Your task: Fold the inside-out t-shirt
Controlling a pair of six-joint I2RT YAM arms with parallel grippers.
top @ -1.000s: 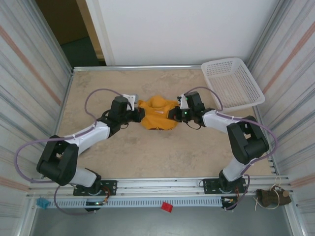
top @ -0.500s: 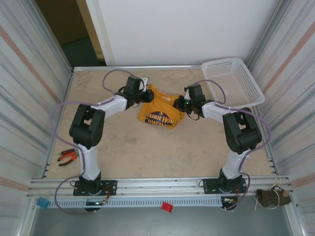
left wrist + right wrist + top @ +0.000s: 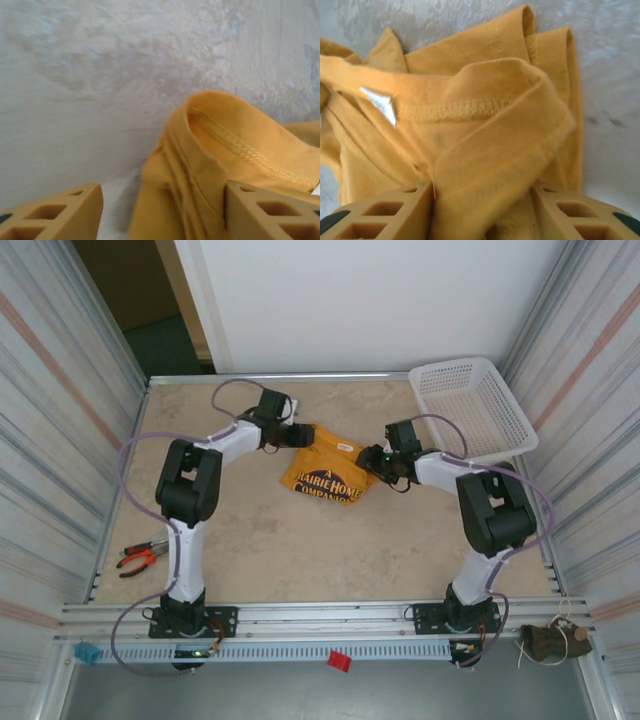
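- Left gripper [image 3: 162, 195] has its jaws spread wide at the shirt [image 3: 325, 475] corner facing away from the basket [image 3: 470, 415]. A stitched hem sits between the fingers with pale bare surface showing next to one of them, so nothing's pinched.
- Right gripper [image 3: 482, 195] is at the corner nearest the basket, jaws apart too. A loose fold puffs up between them and doesn't look squeezed, so it reads as let go.
- The shirt lies on the table [image 3: 260, 540] just beside the basket, on the basket's inner side. Dark lettering [image 3: 326, 483] faces up, and the end level with the basket is rumpled.
- Handling guess: light, floppy cotton with zero stiffness. It'll sag, drag and bunch as soon as it's lifted, and layers will probably come up together.
- Best grab spots look like the stitched edges, i.e. the hems and the collar seam by the white label [image 3: 380, 104]. They're thicker and easier to pinch than flat cloth.
- Room: lots of bare table nearer the arm bases than the basket, which should be plenty for laying it out.
- The basket rim sits close to the right arm, so wide swings that way look risky.
- Pliers [image 3: 140, 557] lie well apart from the basket, by the opposite table edge.
- Ribbed walls [image 3: 60, 440] box in both sides.
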